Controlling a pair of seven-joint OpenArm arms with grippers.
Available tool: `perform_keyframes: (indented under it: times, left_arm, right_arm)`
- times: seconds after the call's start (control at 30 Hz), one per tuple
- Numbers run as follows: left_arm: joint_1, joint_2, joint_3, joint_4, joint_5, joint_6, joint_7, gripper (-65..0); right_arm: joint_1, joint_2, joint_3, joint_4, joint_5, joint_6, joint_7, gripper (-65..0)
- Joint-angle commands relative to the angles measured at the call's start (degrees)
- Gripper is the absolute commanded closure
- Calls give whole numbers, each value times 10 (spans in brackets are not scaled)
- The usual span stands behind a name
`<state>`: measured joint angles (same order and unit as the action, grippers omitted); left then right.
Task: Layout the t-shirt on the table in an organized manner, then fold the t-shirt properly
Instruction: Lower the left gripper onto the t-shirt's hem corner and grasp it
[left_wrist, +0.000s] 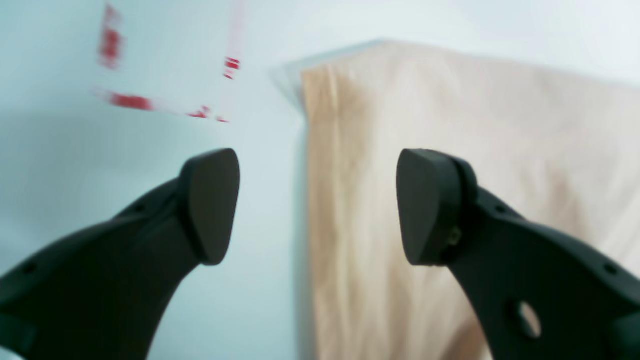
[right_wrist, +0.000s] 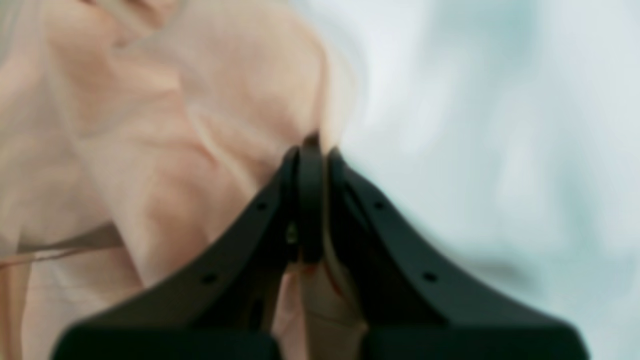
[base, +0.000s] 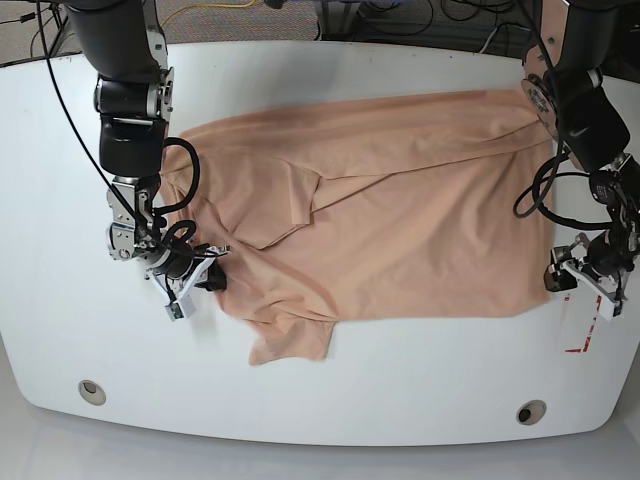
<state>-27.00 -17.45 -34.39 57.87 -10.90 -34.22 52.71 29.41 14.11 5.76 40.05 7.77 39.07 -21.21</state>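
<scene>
The peach t-shirt (base: 380, 220) lies spread across the white table (base: 330, 400), with a sleeve folded over near its left middle and another sleeve sticking out at the front. My right gripper (base: 213, 281) is at the shirt's left edge. In the right wrist view this gripper (right_wrist: 312, 150) is shut on a pinch of the t-shirt (right_wrist: 175, 150) fabric. My left gripper (base: 578, 283) hovers at the shirt's front right corner. In the left wrist view it (left_wrist: 317, 205) stands open, straddling the straight edge of the t-shirt (left_wrist: 450, 150) with nothing between its pads.
Two round grey grommets (base: 92, 391) (base: 531, 411) sit near the table's front edge. Red tape marks (base: 580, 345) lie beside the left gripper, seen also as red tape (left_wrist: 125, 100) on the table (left_wrist: 75, 175). Cables run behind the table's far edge.
</scene>
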Motion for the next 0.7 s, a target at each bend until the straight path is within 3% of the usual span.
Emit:
perform_keyframes:
  times: [0.0,0.1,0.3,0.67]
  left_arm:
    - [-38,-19,10,-58,-10,4,-63,-467]
    - [-54,-24,38,-111,-10,7,-102,-467]
    - [-82,-35,76,-226,-11,48,-187,-467]
    - [-99,-46,79,-315,-9,53,-255,-467]
  right_arm:
    - [15,4,1,7,4,8,2,-11]
    - [15,3,2,8,4,8,2,-11]
    - [15,3,4,8,5,8,2,-11]
    - [-8,4,5,53,5,8,2,-13]
